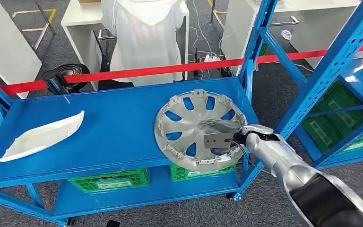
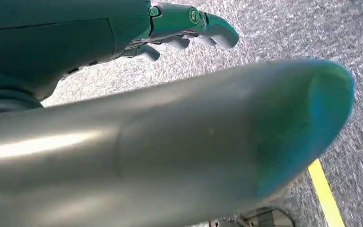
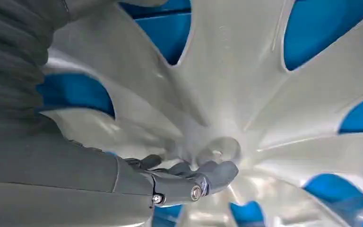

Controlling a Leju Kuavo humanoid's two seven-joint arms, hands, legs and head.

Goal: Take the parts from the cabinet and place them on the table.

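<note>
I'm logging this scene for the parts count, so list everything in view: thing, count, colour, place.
Wheel cover: one, silver, resting on the right end of the blue table, under the right robot hand.
Trim piece: one, white, lying flat on the table's left side.
Table: one, blue.
Crates: two, green, on the table's lower shelf.
Shelf rack: one, blue, to the right, with more green crates inside.
Barrier tape: one, red, behind the table.
Person: one, white coat, behind the tape.
Right robot hand: is over the wheel cover near its centre.
Left robot hand: hangs over grey floor, fingers curled, holding nothing.
</note>
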